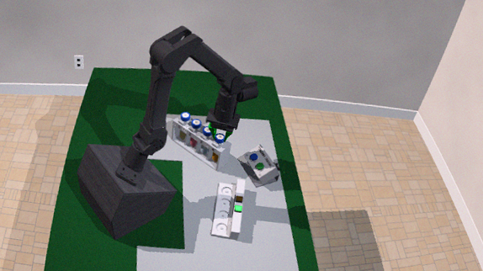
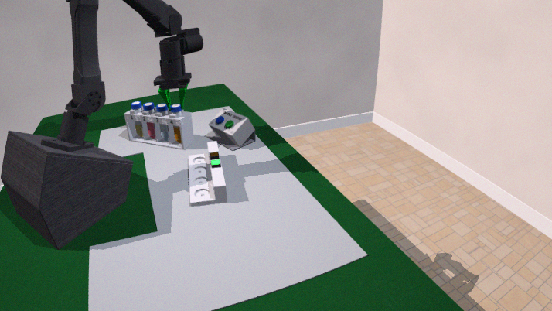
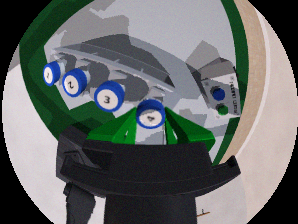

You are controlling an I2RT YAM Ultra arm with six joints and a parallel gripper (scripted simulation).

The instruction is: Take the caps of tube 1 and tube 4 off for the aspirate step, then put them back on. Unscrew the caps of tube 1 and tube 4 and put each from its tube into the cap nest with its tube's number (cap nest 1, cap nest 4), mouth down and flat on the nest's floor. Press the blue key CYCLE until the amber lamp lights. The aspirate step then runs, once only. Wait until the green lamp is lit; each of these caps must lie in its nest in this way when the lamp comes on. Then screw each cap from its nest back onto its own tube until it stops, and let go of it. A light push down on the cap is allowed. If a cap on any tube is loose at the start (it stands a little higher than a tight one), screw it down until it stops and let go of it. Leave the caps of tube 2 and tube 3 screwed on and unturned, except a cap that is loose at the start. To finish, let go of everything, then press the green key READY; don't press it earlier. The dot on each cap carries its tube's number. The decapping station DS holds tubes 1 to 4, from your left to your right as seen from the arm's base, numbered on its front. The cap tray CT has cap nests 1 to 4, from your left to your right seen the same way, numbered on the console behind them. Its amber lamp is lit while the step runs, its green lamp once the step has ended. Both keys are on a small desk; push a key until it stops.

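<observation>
Grey mat (image 2: 240,247) covers most of the green table (image 2: 23,282), and the dark arm (image 1: 156,93) reaches from its block base (image 2: 93,201) out over the tube rack (image 2: 186,135) at the far side. Nearer lies the white cap tray (image 2: 192,193), its four nests showing no caps, with the green lamp (image 2: 215,162) lit on the console beside it. To the right of the rack sits the small key desk (image 2: 243,133) with its blue key (image 2: 219,120) and green key (image 2: 230,124).

All four blue caps sit on their tubes. The gripper (image 3: 152,128) points straight down and is pinching the cap of tube 4 (image 3: 150,115), the rightmost one, its green fingers pressed on either side.

This looks like the screwing-back stage, judging by the lit green lamp and the bare nests. To do it well, the wrist should stay centred over the tube's axis, turn with only a light push down, and stop once the cap will turn no further. The fingers should keep off the cap of tube 3 (image 3: 109,98) just beside it. Release should come before the arm lifts away.
</observation>
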